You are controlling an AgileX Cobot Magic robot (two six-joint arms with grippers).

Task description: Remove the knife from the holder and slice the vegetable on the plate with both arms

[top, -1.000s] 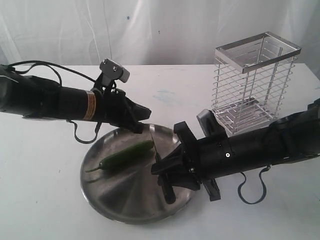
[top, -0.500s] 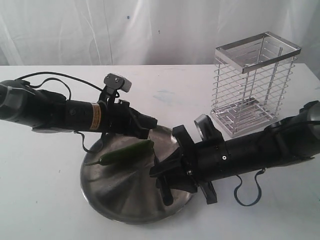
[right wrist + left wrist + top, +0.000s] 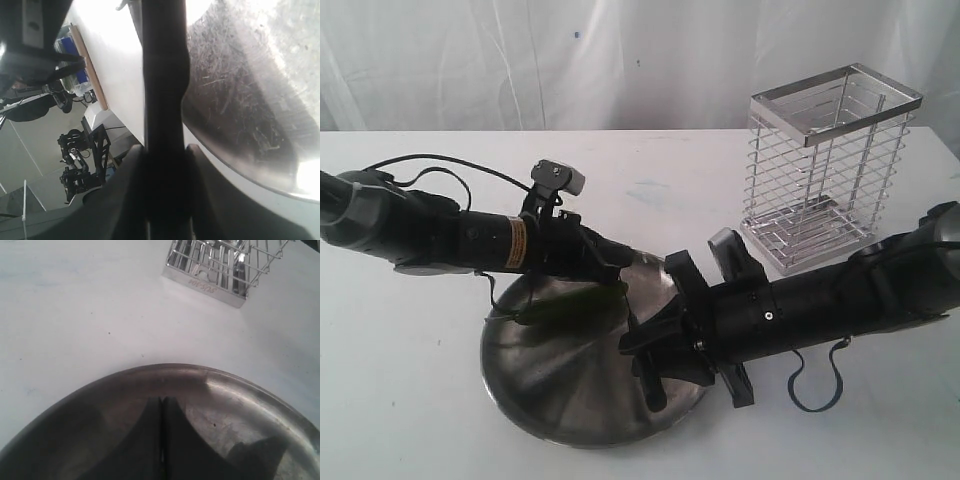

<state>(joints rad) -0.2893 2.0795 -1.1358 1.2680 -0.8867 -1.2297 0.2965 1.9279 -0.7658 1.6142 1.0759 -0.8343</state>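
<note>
The green vegetable (image 3: 570, 304) lies on the far half of the steel plate (image 3: 570, 432), in the shadow of my left arm. My left gripper (image 3: 617, 262) is shut and empty, its tips low over the vegetable's thick end near the plate's far rim (image 3: 175, 368); the left wrist view shows the closed fingers (image 3: 150, 440) but not the vegetable. My right gripper (image 3: 647, 347) is shut on the black knife (image 3: 656, 388) by its handle (image 3: 165, 100), over the plate's right side (image 3: 240, 100). The blade is mostly hidden. The wire holder (image 3: 830, 165) stands at the back right.
The holder (image 3: 220, 265) is empty and about a hand's width beyond the plate. Both black arms cross over the plate from either side. White tabletop surrounds the plate, with a white curtain behind.
My left arm has dropped and stretched further right, bringing its shut gripper down over the vegetable. The right arm held almost still with the knife.
</note>
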